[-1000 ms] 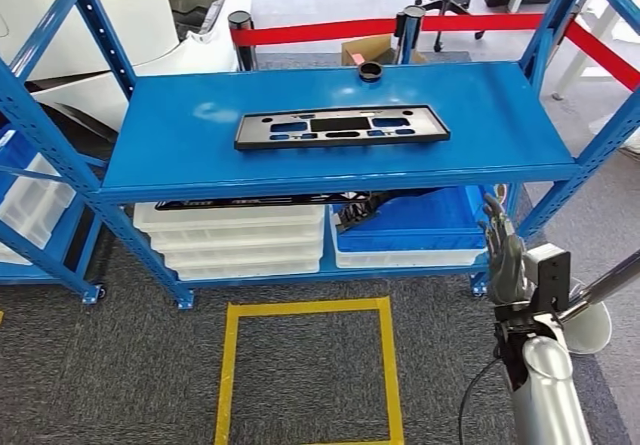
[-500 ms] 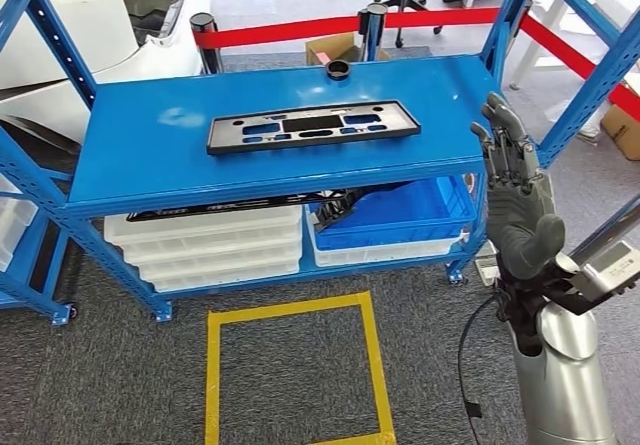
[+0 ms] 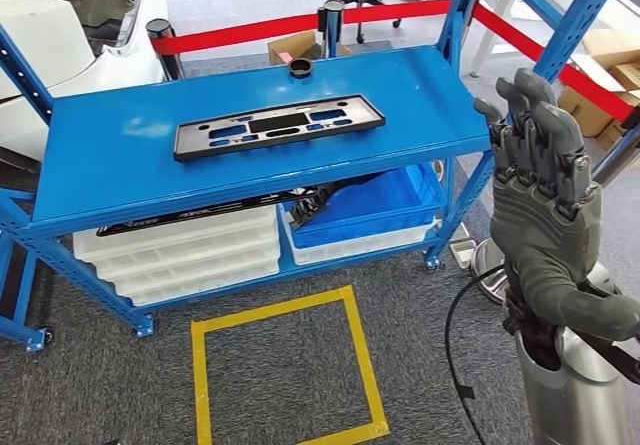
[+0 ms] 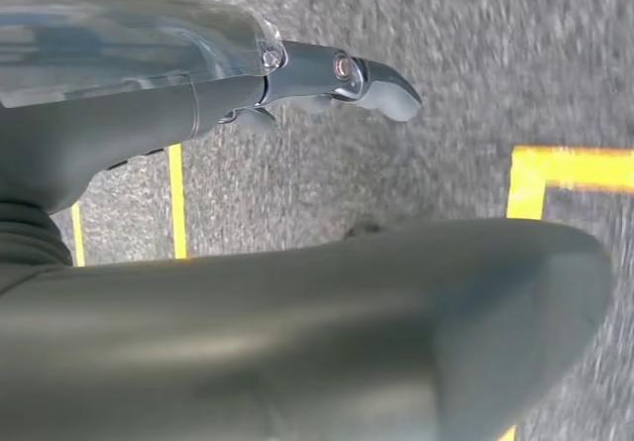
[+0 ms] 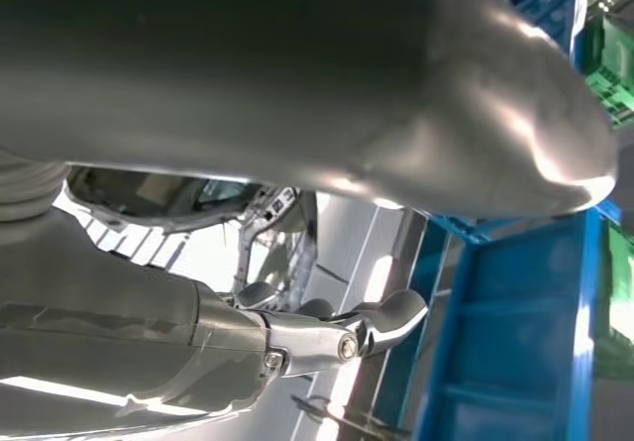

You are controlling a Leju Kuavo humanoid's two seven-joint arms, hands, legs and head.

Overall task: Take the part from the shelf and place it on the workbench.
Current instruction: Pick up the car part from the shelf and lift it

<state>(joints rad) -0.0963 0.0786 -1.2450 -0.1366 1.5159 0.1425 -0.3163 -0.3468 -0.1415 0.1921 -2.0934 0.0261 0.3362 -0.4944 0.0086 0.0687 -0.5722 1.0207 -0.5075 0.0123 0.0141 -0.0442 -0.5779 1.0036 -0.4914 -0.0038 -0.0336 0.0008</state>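
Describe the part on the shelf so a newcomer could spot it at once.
Find the blue shelf; the part lies flat on its top board, near the middle. It is a long, thin silver-grey plate with a black rim and slot-shaped cutouts, unlike the small black ring at the board's back edge.

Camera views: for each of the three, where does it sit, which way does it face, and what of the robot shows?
Head view: high on the body, looking forward and down at the blue shelf and silver-grey part; raised right hand.
Left wrist view: behind the left hand, facing carpet and yellow tape.
Right wrist view: behind the right hand, facing blue shelf framing.
Shared: the yellow tape; the shelf.
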